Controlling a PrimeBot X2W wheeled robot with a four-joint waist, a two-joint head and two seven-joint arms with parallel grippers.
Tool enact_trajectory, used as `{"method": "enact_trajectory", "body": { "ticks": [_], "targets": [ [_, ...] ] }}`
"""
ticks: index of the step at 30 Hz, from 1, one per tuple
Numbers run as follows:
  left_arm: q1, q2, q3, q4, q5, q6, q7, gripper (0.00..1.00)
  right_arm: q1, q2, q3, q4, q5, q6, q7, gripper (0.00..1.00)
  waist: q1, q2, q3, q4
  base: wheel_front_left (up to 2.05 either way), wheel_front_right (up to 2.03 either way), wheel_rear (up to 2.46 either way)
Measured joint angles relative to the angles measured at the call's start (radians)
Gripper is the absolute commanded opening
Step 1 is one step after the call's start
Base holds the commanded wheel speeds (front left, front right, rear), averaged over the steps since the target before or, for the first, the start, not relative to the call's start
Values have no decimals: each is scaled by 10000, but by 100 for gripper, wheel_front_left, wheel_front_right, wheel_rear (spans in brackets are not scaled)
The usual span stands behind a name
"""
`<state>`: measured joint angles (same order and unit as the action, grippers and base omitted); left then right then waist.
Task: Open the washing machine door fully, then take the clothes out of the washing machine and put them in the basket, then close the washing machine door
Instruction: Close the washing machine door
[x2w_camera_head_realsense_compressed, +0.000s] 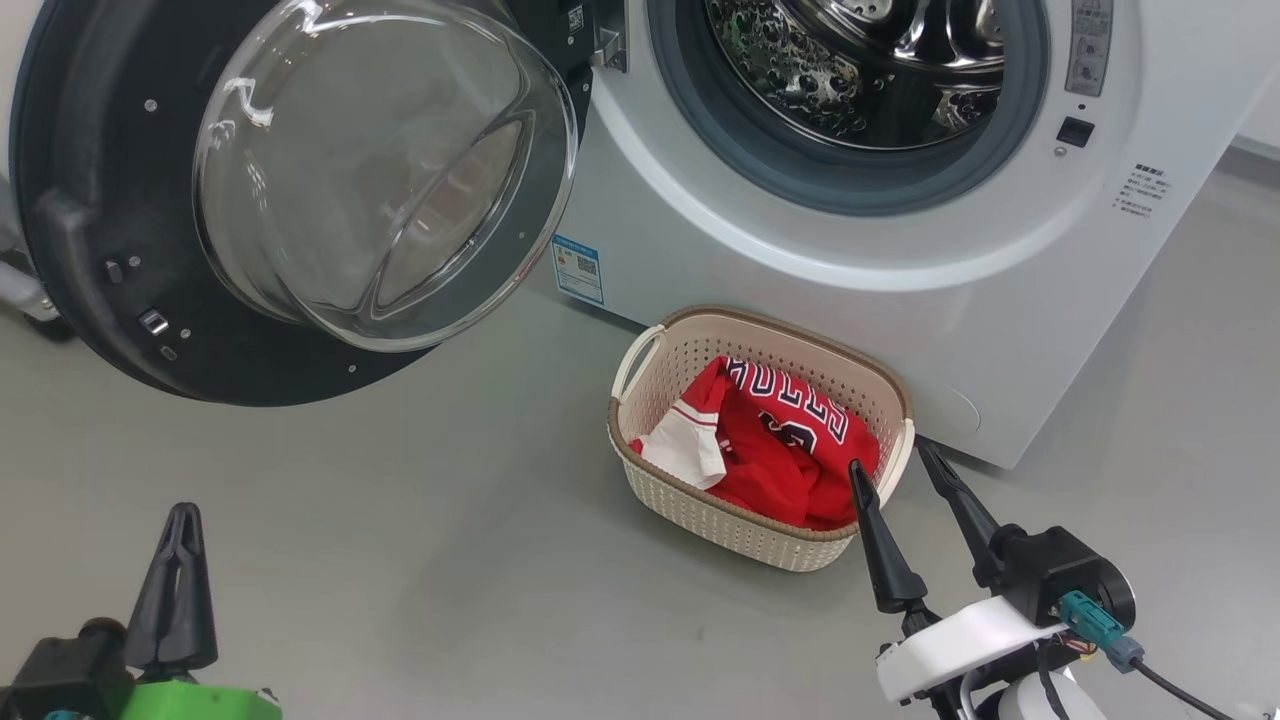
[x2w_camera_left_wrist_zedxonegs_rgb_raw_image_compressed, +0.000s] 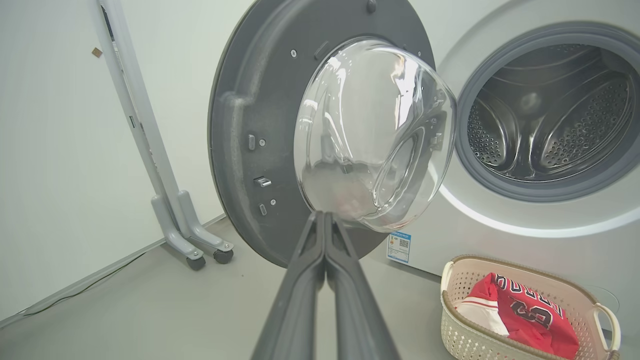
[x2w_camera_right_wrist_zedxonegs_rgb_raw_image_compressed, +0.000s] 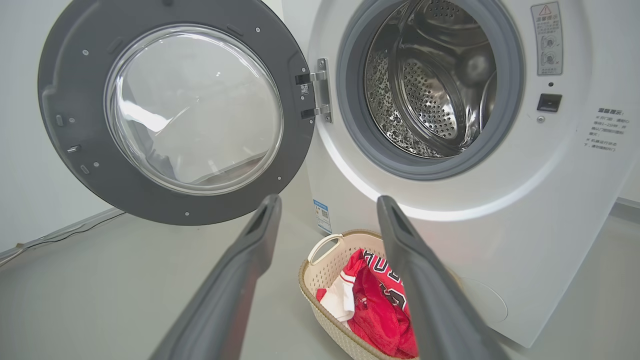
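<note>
**Washer emptied, door left to close**

A white front-loading washing machine (x2w_camera_head_realsense_compressed: 900, 330) stands on a grey floor. The washing machine door (x2w_camera_head_realsense_compressed: 100, 200), a black rim around a bulging glass bowl, is swung wide open to the robot's left. As far as the views reach, the steel drum (x2w_camera_head_realsense_compressed: 850, 70) looks empty. The clothes (x2w_camera_head_realsense_compressed: 780, 450) — a red jersey with white panels — lie heaped in the basket (x2w_camera_head_realsense_compressed: 700, 515), a cream perforated tub on the floor just in front of the washer.

Judging by this, opening and unloading are done, and only closing the door is left.

The left hand (x2w_camera_head_realsense_compressed: 178, 570) sits low at the robot's left. Its two dark fingers are pressed together with nothing between them. It is well short of the door, though it points toward the door's lower edge in its wrist view.

The right hand (x2w_camera_head_realsense_compressed: 890, 455) has its fingers spread wide and holds nothing. Its fingertips are near the basket's right end — whether they touch the rim cannot be told.
</note>
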<state>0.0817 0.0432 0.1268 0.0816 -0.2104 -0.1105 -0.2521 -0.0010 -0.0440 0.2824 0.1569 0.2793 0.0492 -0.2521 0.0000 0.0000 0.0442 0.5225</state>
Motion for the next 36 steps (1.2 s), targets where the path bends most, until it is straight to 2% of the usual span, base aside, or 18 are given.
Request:
{"method": "enact_trajectory", "body": {
  "ticks": [5,9,19,26,34,36],
  "targets": [
    [-141,35,548,-249,-217,-2,0,0,-6,-6,48,-6,-265,-79,0,100,0,0,274,-7,0,0,0],
    [-701,453,1108,-489,-499,-8,-2,0,-6,-13,88,0,-431,-94,0,100,0,0,512,-13,0,0,0],
    [-2034,2359,3465,-403,-1799,-19,-48,0,-341,-173,408,48,-974,-161,0,100,0,0,1195,-266,0,0,0],
    [-3745,3057,4878,813,-4115,-94,418,0,-686,-219,502,46,-1200,-167,0,100,1,0,1780,-602,0,0,0],
    [-5845,3553,6126,3269,-7252,-90,2489,0,-1313,-263,571,12,-1453,-169,0,100,1,0,2390,-1102,0,0,0],
    [-6392,3689,6493,3866,-8029,31,3064,0,-1429,-263,585,12,-1503,-169,0,100,1,0,2502,-1261,0,0,0]
  ]
}}
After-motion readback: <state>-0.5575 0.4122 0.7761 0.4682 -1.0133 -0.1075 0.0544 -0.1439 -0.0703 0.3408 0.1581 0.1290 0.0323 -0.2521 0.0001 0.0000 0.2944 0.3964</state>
